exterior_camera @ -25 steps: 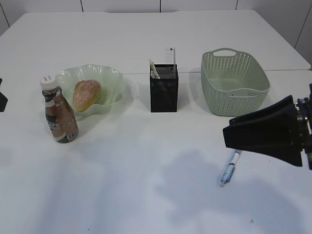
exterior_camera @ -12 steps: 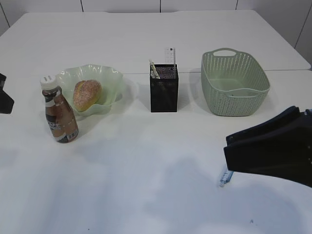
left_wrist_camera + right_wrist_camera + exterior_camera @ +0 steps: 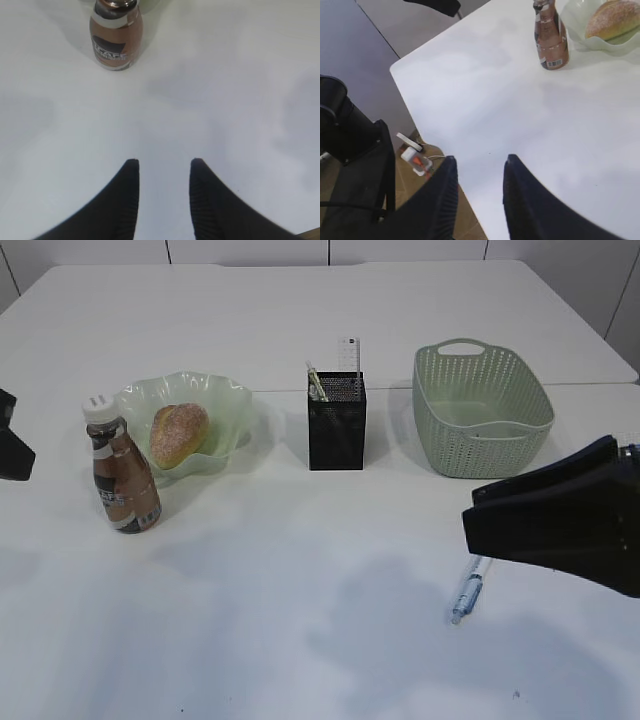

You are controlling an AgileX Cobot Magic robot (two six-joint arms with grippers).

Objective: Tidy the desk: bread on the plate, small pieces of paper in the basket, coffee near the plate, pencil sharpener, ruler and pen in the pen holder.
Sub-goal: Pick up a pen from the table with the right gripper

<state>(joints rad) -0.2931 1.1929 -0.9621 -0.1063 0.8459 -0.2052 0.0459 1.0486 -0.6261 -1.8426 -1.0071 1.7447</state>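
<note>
The bread (image 3: 180, 433) lies in the plate (image 3: 228, 400), and the coffee (image 3: 122, 478) stands upright just left of it. The pen holder (image 3: 336, 430) holds the ruler (image 3: 349, 354) and a slim stick. A blue-and-clear pen (image 3: 468, 590) lies on the desk (image 3: 300, 570), right under my right gripper (image 3: 470, 525), which hovers open and empty. My left gripper (image 3: 163, 162) is open too, empty, well above the desk with the coffee (image 3: 116, 35) ahead. The basket (image 3: 480, 410) stands at the right. The pencil sharpener and paper pieces are out of view.
In the right wrist view the desk's near corner (image 3: 400, 67) drops off to the floor, where a chair and small items lie. The right gripper (image 3: 479, 160) points across that edge, with the coffee (image 3: 550, 37) and bread (image 3: 612, 17) far ahead.
The right gripper shifted over the pen, hiding most of it, then lifted slightly so more of it shows. The left gripper edged in from the left border.
</note>
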